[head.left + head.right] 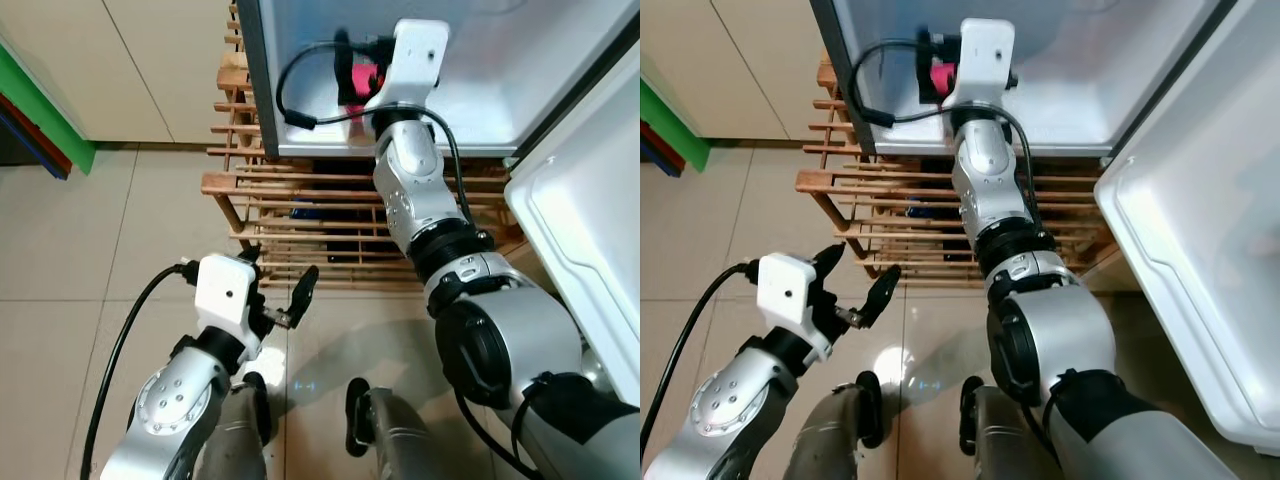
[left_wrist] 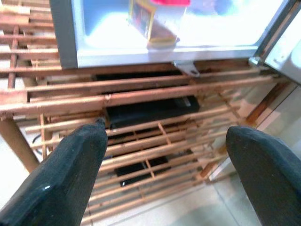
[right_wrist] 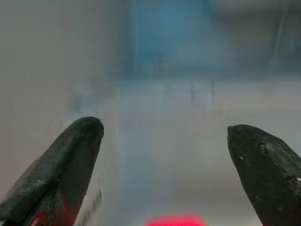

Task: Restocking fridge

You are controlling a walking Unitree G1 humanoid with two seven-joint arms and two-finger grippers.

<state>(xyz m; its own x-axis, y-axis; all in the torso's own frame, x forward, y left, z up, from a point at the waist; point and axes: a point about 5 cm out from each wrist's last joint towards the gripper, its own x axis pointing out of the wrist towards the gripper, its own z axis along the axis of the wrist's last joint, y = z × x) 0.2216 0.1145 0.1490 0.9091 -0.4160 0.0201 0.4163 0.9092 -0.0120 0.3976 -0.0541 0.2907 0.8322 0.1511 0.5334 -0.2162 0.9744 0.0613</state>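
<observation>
Right gripper (image 3: 164,136), jaws released, inside open fridge (image 1: 500,90); left gripper (image 2: 164,141) released above tiled floor (image 1: 100,230), facing wooden rack (image 1: 300,200).

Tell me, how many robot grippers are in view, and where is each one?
2. The right gripper reaches into the open fridge, beside a red item. The left gripper hangs open, low in front of the wooden rack under the fridge.

I see the fridge (image 1: 480,90) standing open on a wooden rack (image 1: 300,215), a red-pink item (image 1: 362,83) inside on its floor.
</observation>
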